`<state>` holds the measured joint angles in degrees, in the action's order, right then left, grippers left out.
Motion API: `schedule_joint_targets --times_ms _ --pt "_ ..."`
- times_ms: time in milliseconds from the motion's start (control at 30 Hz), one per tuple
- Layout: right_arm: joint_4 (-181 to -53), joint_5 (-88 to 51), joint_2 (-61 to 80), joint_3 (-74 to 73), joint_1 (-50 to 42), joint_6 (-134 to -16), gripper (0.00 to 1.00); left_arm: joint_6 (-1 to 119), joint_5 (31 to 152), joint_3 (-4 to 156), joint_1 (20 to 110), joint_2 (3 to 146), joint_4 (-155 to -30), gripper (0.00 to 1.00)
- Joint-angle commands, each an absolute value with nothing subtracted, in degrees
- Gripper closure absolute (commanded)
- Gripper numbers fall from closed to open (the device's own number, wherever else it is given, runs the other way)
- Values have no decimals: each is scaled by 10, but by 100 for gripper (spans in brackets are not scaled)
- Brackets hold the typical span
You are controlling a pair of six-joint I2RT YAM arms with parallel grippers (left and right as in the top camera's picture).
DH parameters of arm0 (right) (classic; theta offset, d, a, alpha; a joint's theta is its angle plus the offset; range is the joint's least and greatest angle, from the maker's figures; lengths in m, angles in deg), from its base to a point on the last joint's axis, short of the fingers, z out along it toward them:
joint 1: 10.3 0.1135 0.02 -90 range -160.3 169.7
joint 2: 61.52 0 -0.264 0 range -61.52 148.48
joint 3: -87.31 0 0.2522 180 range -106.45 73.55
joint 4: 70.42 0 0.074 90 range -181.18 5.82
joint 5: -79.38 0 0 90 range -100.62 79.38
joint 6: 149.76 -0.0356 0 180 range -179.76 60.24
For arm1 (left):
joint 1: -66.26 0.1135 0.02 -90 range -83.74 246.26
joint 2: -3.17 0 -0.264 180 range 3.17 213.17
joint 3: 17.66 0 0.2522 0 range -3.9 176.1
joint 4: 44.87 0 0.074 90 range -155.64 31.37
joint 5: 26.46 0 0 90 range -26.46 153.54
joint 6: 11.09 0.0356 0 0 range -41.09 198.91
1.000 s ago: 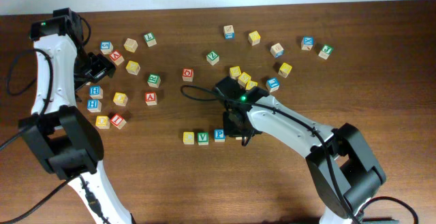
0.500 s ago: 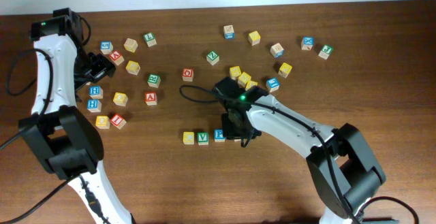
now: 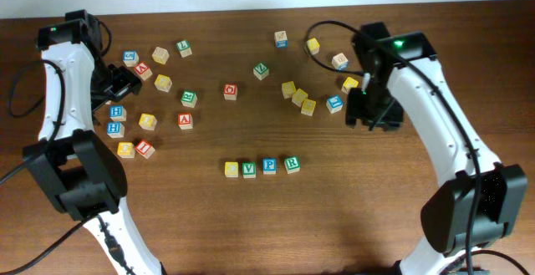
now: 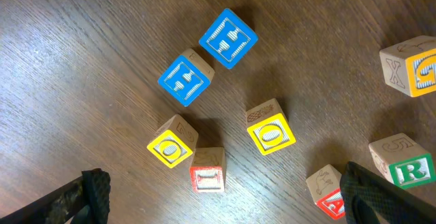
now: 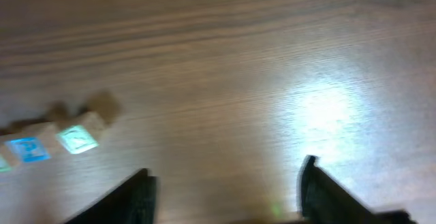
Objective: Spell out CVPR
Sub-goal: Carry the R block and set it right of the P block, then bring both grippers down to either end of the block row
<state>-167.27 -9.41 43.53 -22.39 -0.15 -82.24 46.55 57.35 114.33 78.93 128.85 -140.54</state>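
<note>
Pulled away from the row since a second ago, the right arm now hangs toward 2 o'clock on the table (image 3: 167, 225), and a green R block (image 3: 292, 165) shows at the line's 3 o'clock end. At 10 o'clock the left gripper (image 3: 124, 81) hovers over loose blocks, its fingers (image 4: 92, 193) spread wide with nothing between them. In its wrist view two blue blocks (image 4: 185, 80), three yellow ones, three red ones and a green one lie on the wood below. Just toward 6 o'clock from the table's centre, the row runs from a yellow block (image 3: 231, 169), its letter too small to read, through green V (image 3: 249, 169) and blue P (image 3: 269, 165) to the R, side by side with narrow gaps. At 2 o'clock the right gripper (image 3: 372, 112) hangs well apart from the row, its fingers (image 5: 139, 197) parted and empty above bare wood.
</note>
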Motion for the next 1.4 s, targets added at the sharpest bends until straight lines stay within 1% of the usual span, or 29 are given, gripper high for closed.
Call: schedule_joint_targets --times_ms 0,67,233,267,300,333,367,433,467,500,600,667,733,767,800,833,867,900,933,967,1000,1067,1133,1167,1200,1233,1267,1300,1367 --pt "-1652 -84 433 -182 -31 -810 0 468 571 1144 792 1283 -1406 1" --pt "-1633 -87 434 -166 -36 -810 2 468 572 1144 792 1283 -1402 1" --pt "-1633 -88 434 -159 -35 -810 2 468 588 1144 792 1283 -1373 1" --pt "-1632 -93 434 -151 -35 -810 2 468 620 1144 792 1283 -1393 1" --pt "-1632 -100 434 -145 -35 -810 2 469 672 1144 792 1283 -1441 0" --pt "-1628 -104 434 -139 -35 -810 1 498 705 1143 791 1283 -1457 9" --pt "-1621 -112 434 -130 -35 -810 2 556 749 1143 786 1283 -1480 22" --pt "-1604 -138 434 -117 -35 -810 1 624 757 1143 771 1283 -1522 34" --pt "-1602 -148 434 -117 -35 -810 2 632 743 1143 763 1281 -1548 40" --pt "-1601 -152 434 -117 -35 -810 2 635 738 1143 760 1278 -1554 43" --pt "-1613 -151 434 -117 -35 -810 2 648 747 1143 757 1221 -1554 44" --pt "-1615 -151 434 -117 -35 -810 2 654 747 1135 750 1140 -1554 40" --pt "-1615 -151 434 -117 -35 -810 2 658 737 1097 730 1064 -1554 37" --pt "-1614 -152 434 -117 -35 -810 2 655 714 1051 706 1011 -1554 36" --pt "-1614 -152 434 -117 -35 -810 1 640 693 1012 687 978 -1554 34" --pt "-1613 -154 434 -112 -35 -810 1 599 663 959 662 941 -1548 32" --pt "-1612 -162 434 -110 -35 -810 11 555 638 899 634 912 -1525 28" --pt "-1609 -174 434 -104 -32 -810 21 536 618 841 610 894 -1486 27" --pt "-1609 -178 434 -101 -24 -810 27 536 617 791 592 889 -1445 28" --pt "-1609 -178 434 -98 -17 -810 28 536 621 762 584 890 -1421 33" --pt "-1608 -177 434 -94 1 -810 34 536 623 712 575 896 -1374 44" --pt "-1601 -177 434 -88 28 -810 49 536 622 652 574 909 -1310 69" --pt "-1573 -175 435 -72 58 -810 66 536 622 605 574 923 -1242 85" --pt "-1543 -175 435 -57 72 -812 75 536 622 590 574 928 -1211 96" --pt "-1519 -176 437 -43 80 -814 80 536 622 584 574 932 -1194 100" --pt "-1496 -176 439 -28 87 -817 85 536 622 581 574 939 -1177 100" --pt "-1471 -179 439 -10 92 -817 93 536 623 580 574 947 -1162 100" --pt "-1445 -193 439 9 96 -817 96 529 623 580 574 957 -1149 100" --pt "-1384 -256 439 46 101 -816 96 528 630 580 574 989 -1128 100"
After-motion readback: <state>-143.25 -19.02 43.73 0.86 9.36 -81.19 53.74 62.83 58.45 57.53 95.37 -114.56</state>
